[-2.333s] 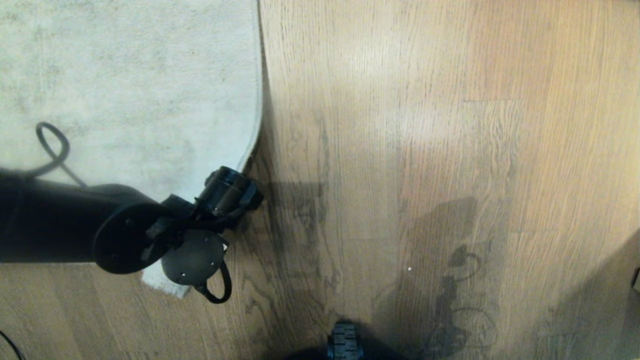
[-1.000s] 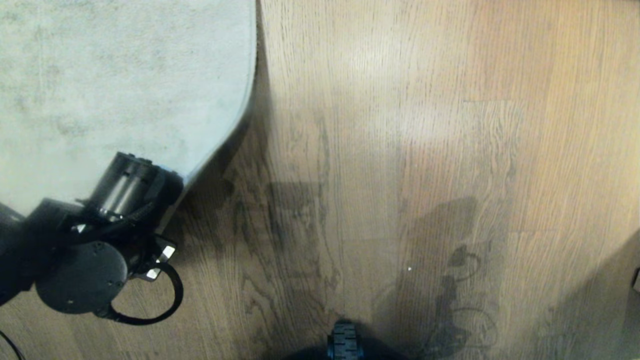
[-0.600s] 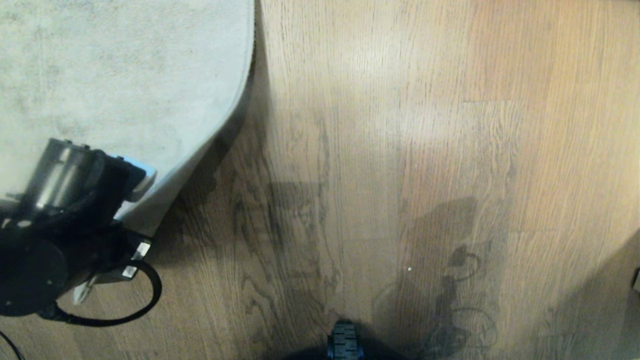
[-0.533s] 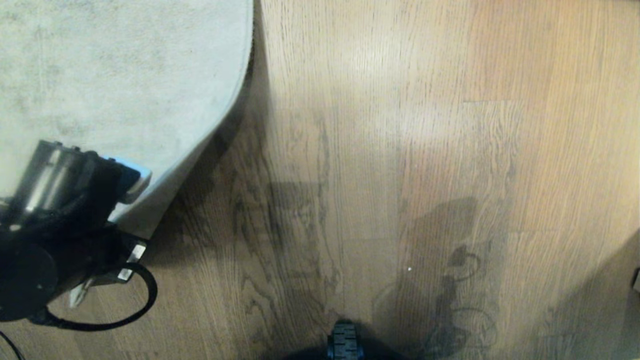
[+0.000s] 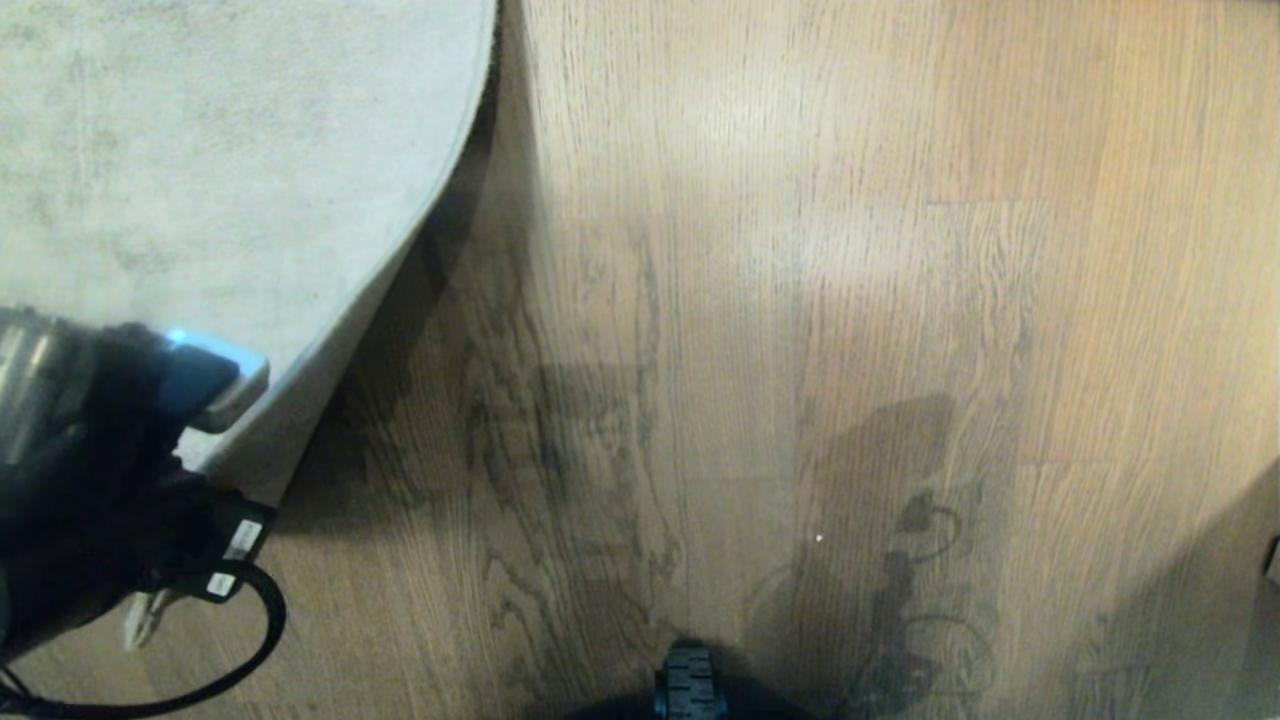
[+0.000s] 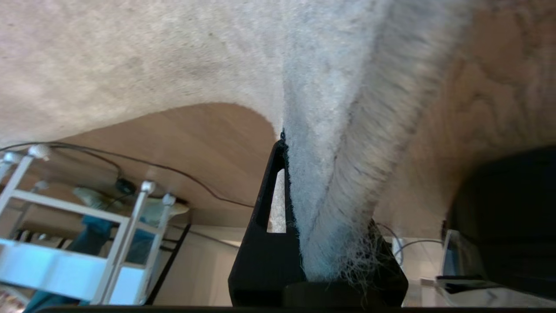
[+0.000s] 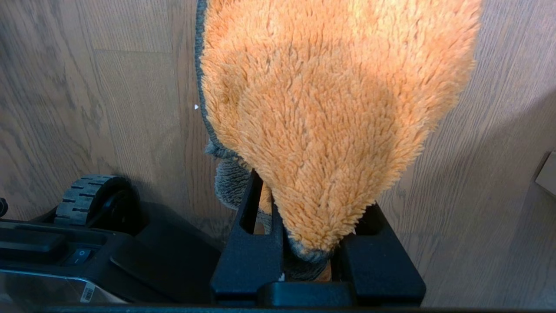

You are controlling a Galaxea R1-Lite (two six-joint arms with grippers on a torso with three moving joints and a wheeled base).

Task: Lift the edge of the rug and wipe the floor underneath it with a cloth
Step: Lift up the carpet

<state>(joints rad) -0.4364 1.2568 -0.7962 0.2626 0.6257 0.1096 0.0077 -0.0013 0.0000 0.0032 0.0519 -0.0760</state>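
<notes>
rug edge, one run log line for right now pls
left gripper: shut on rug edge, corner raised off floor | right gripper: shut on cloth, hanging above floor | wiping: not begun

The pale grey-beige rug edge [image 5: 400, 260] curls up off the brown wood-grain floor [image 5: 800, 350] toward eight o'clock. The fluffy orange cloth [image 7: 330, 121], grey-trimmed, hangs above bare planks.

The floor [image 5: 760, 300] is brown wood-grain planking with dark grain lines. A grey-beige rug [image 5: 220, 170] lies on it at the upper left, its near corner raised off the boards.
</notes>
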